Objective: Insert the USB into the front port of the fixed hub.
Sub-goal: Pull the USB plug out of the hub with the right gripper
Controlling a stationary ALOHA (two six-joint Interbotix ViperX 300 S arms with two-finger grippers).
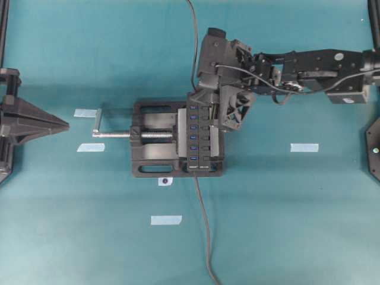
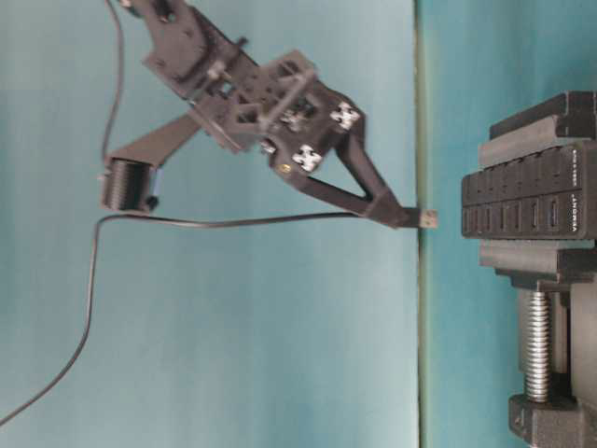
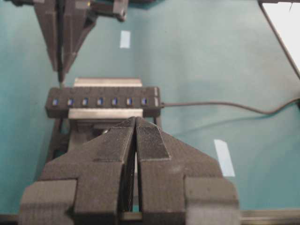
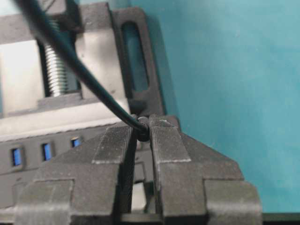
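Observation:
The fixed hub, a black bar with a row of blue ports, is clamped in the vise. My right gripper is shut on the USB, whose thin cable runs up out of the fingers. In the table-level view the USB sticks out of the right gripper, a short gap from the hub. The left wrist view shows the USB just above the hub's end port. My left gripper is shut and empty at the far left.
The black vise has a silver screw and handle pointing left. The hub's own cable trails toward the near edge. Pale tape strips lie on the teal mat.

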